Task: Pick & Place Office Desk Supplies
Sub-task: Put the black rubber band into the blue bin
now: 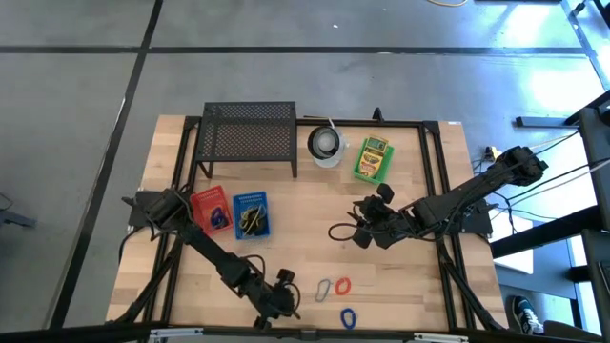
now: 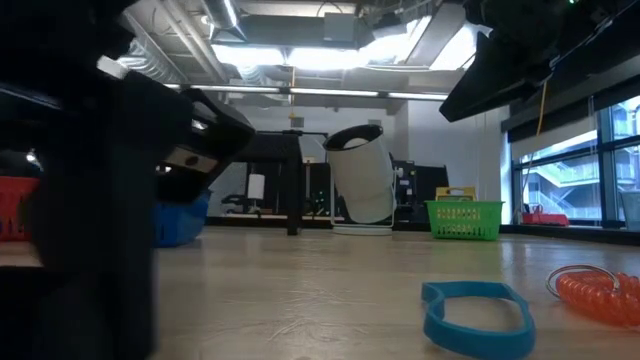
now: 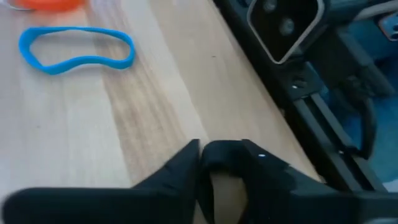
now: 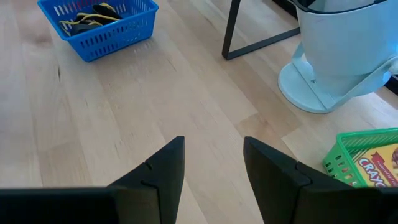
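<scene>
1. Left gripper point(image 3: 202, 180): low at the worktop's point(image 1: 305, 205) near edge, fingers nearly together, a black band between them.
2. Blue rubber band point(image 3: 74, 50): loose just ahead, beside orange band point(image 1: 342, 285); not the current pick.
3. Right gripper point(image 4: 214, 168): mid-worktop, fingers parted, empty.
4. Blue basket point(image 1: 251, 215): probable destination.

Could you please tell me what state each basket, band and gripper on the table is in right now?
Blue plastic basket: upright, holding dark and yellow items.
Red plastic basket: upright, holding something dark.
Green plastic basket: upright, holding a crayon box.
Blue rubber band: flat on the table, loose.
Left gripper: fingers nearly together, a black band between them.
Right gripper: open, empty, above bare wood.
</scene>
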{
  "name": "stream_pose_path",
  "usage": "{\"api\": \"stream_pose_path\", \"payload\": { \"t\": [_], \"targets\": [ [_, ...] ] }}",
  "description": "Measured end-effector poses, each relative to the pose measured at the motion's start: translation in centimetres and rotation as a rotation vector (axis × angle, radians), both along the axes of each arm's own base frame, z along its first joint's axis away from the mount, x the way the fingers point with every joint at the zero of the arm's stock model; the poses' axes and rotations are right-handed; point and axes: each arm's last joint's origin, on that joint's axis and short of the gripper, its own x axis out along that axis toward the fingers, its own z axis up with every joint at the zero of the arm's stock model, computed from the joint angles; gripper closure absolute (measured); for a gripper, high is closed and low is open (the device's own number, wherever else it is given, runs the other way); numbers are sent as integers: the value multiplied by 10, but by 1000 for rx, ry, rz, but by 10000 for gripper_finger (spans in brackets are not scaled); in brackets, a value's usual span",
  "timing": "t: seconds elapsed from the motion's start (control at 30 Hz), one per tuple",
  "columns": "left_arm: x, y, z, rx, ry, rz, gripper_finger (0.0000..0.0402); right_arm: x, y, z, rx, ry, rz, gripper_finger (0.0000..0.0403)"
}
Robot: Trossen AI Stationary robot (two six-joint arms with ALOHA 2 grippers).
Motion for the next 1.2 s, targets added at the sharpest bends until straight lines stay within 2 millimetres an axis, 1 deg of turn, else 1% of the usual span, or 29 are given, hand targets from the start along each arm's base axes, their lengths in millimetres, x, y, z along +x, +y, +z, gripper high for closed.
{"api": "stream_pose_path", "payload": {
  "t": [0.17,0.2,0.3,0.37,0.43,0.5,0.67,0.8,0.97,1.1,1.2],
  "targets": [
    [0,-1,0,-12,3,-28,385,0,0,0,-9,-4,-7,237],
    [0,-1,1,-14,1,-35,392,0,0,0,-10,-5,-8,237],
    [0,1,5,-19,-2,-38,393,0,0,0,-11,-5,-8,237],
    [0,4,13,12,-19,-49,395,0,0,0,-11,-5,-9,237],
    [0,7,28,44,-79,-55,396,0,0,0,-11,-5,-9,237],
    [0,11,44,117,-155,-39,396,0,0,0,-11,-5,-9,237],
    [-5,25,88,391,-361,13,395,0,0,0,-12,-5,-8,237],
    [-9,37,122,535,-471,47,395,0,0,0,-12,-5,-8,237],
    [-12,66,160,564,-522,89,396,0,0,0,-14,-3,-7,237],
    [-13,91,180,530,-537,101,397,0,0,0,-20,1,-2,237],
    [-10,103,188,489,-554,55,397,0,0,0,-22,2,-1,237]
  ]
}}
